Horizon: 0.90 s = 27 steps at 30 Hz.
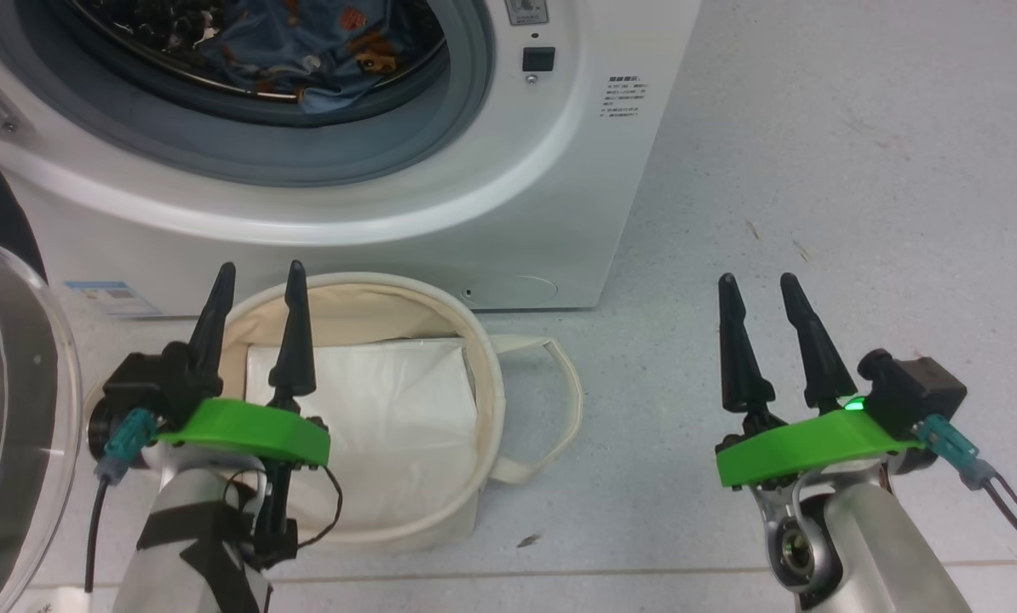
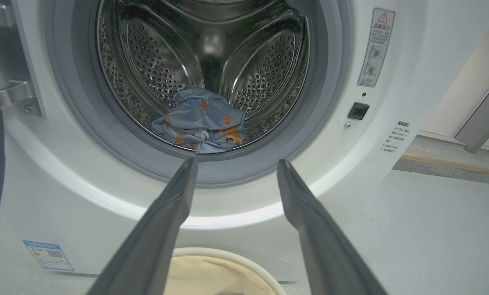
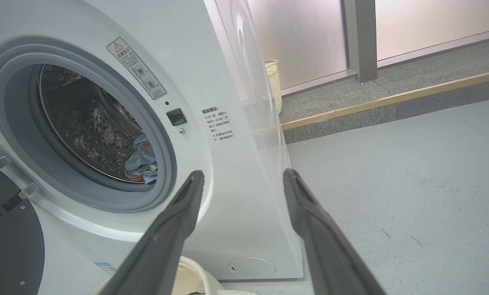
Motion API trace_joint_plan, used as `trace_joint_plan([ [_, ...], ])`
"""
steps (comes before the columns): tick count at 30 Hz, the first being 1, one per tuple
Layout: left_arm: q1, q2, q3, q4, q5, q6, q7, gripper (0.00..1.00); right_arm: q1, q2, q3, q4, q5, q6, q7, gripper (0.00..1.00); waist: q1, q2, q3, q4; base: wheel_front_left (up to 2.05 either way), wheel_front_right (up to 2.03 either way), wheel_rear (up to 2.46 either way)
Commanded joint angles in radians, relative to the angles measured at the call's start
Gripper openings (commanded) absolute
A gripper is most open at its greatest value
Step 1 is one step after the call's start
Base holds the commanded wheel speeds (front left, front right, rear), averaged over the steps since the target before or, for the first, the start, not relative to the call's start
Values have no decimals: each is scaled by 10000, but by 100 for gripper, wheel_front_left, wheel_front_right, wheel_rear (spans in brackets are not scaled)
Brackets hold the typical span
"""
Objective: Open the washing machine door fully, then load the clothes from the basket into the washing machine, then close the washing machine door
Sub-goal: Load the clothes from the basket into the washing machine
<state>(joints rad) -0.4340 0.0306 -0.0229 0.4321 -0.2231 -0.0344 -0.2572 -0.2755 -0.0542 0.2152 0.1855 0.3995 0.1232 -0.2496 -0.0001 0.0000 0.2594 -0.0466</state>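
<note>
The washing machine [image 1: 474,213] stands on the grey floor [image 1: 815,128] with its round opening facing the robot. The washing machine door [image 1: 23,400] is swung wide open on the hinge at the left side of the opening, and its clear glass bowl shows at the left edge of the head view.

The clothes [image 2: 203,123], a crumpled bundle of blue fabric with orange spots, lie at the bottom of the perforated metal drum [image 2: 265,69], near its front lip and just behind the grey rubber seal [image 2: 76,102].

The basket [image 1: 372,285] sits on the floor close against the lower front of the machine, under the opening. A flat white liner sheet [image 1: 389,409] lies inside it. One loop handle [image 1: 578,400] hangs out towards the right. A small blue label [image 2: 48,254] is stuck low on the machine's front, left of the basket.

The left gripper [image 1: 257,272] hangs over the left part of the basket, fingers pointing towards the machine and spread wide apart with nothing between them. The right gripper [image 1: 757,279] hovers over bare floor, off the machine's front right corner and well apart from the basket. Its fingers are likewise spread wide and grip nothing.

In the right wrist view a pale woven bin [image 3: 272,82] stands behind the machine by the wall
</note>
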Motion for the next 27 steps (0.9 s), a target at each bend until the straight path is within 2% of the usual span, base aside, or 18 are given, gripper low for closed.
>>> trace_joint_plan([
  [1,-49,197,219,-371,16,45,-45,100,21,39,254,-254,67,75,-122,100,1,0,14,-10,0,0,0],
  [9,-577,206,171,-18,482,-47,-45,100,-134,39,387,-309,25,75,-122,100,1,0,535,-146,0,0,0],
  [16,-2199,280,437,816,840,-18,-45,100,-396,40,338,-484,-105,75,-122,100,1,0,1832,-301,0,0,0],
  [23,-4549,684,347,2007,1413,67,-46,100,-783,40,252,-618,-356,75,-122,100,1,0,3545,-459,0,0,0],
  [27,-5825,1184,-3,3021,2086,288,-46,100,-1111,40,345,-735,-300,75,-122,100,1,0,4141,-669,0,0,0],
])
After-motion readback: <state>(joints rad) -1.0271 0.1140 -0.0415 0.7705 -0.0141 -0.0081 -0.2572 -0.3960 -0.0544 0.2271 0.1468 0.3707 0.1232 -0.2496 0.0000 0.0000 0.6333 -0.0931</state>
